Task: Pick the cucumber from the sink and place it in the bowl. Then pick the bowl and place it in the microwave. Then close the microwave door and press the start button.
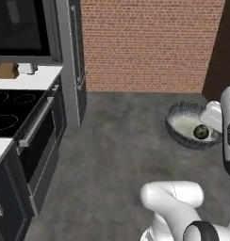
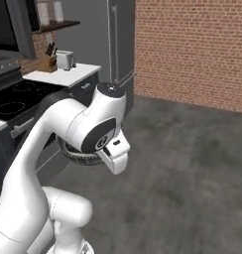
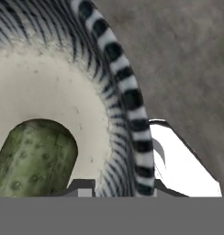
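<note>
The gripper (image 1: 212, 123) is clamped on the rim of the bowl (image 1: 180, 116), one finger inside the wall and one outside, at the side of the bowl nearest the arm. The bowl hangs in the air above the grey floor (image 1: 117, 141), well out from the stove (image 1: 15, 106) and clear of everything else. Its striped outside and cream inside show plainly from the left base view.

The cucumber (image 1: 201, 132) lies in the bottom of the bowl, close to the gripped side of the rim, its rounded end turned toward the camera. In the hand view the cucumber (image 3: 33, 158) sits low against the cream inner wall of the bowl (image 3: 127, 98), its bumpy green skin close to the fingers.

From the right base view, a curved strip of the bowl (image 2: 76, 155) peeks out under the arm's wrist, between the arm and the stove (image 2: 16, 99).

Beyond the stove stands a white counter (image 1: 34, 77), and past that a tall grey fridge (image 1: 74, 56). The brick wall (image 1: 145, 42) runs behind the floor, far from the bowl.
</note>
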